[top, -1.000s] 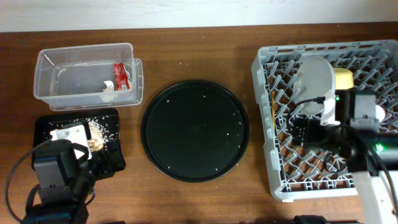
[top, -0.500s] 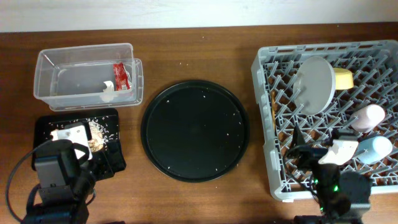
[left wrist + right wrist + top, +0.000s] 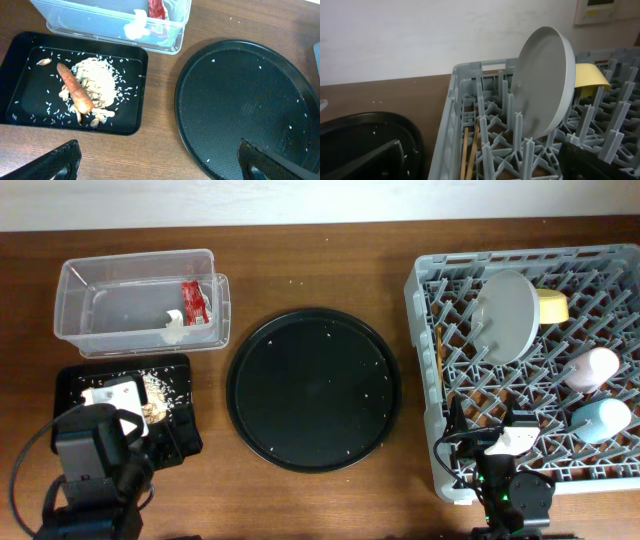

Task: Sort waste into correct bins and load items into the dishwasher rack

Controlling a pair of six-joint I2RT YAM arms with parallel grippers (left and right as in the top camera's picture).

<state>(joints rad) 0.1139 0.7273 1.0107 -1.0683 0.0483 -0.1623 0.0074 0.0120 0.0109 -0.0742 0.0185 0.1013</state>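
Note:
The grey rack [image 3: 425, 370] at the right holds the plate [image 3: 505, 315] on edge, the yellow bowl [image 3: 552, 305], the pink cup [image 3: 590, 367], the blue cup [image 3: 600, 418] and the chopsticks [image 3: 441, 360]. The clear tub [image 3: 90, 305] holds the red wrapper [image 3: 193, 300] and the tissue [image 3: 174, 328]. The black tray [image 3: 20, 50] holds rice and scraps [image 3: 100, 80] and the carrot [image 3: 75, 87]. My left gripper [image 3: 160, 165] is open and empty, above the right edge of the black tray. My right gripper [image 3: 485, 165] is open and empty at the rack's front left [image 3: 490, 442].
A large round black tray [image 3: 314, 388] with a few rice grains lies between the bins and the rack. My left arm [image 3: 95, 455] covers the front of the black tray. A wall stands behind the table.
My right arm has pulled back from over the middle of the rack to its front edge, uncovering the pink and blue cups. The left arm has not moved.

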